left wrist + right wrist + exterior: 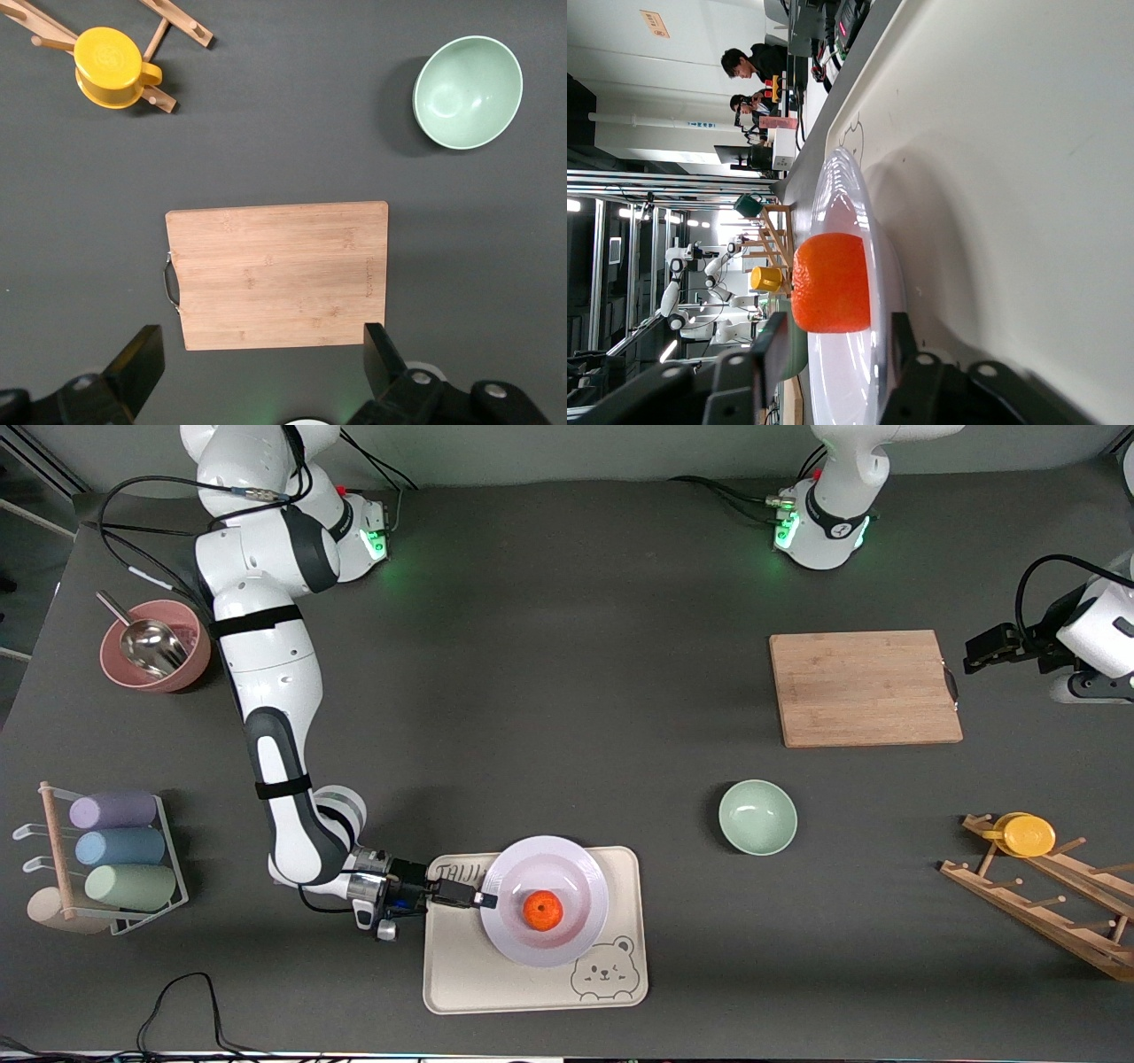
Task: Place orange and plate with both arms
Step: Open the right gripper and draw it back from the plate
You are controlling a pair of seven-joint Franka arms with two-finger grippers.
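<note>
On the dark table the plate [545, 901], orange [542, 911] aboard, rests on the bear tray [461, 974], its rim between the right gripper's [486, 900] loosened fingers, while the left gripper [974, 654] waits open by the cutting board [864, 687]

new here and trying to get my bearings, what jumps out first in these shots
The bright orange sits in the middle of the pale plate, which rests on the cream bear tray near the front camera. The right gripper is at the plate's rim, fingers straddling its edge. The left gripper waits open beside the wooden cutting board.
</note>
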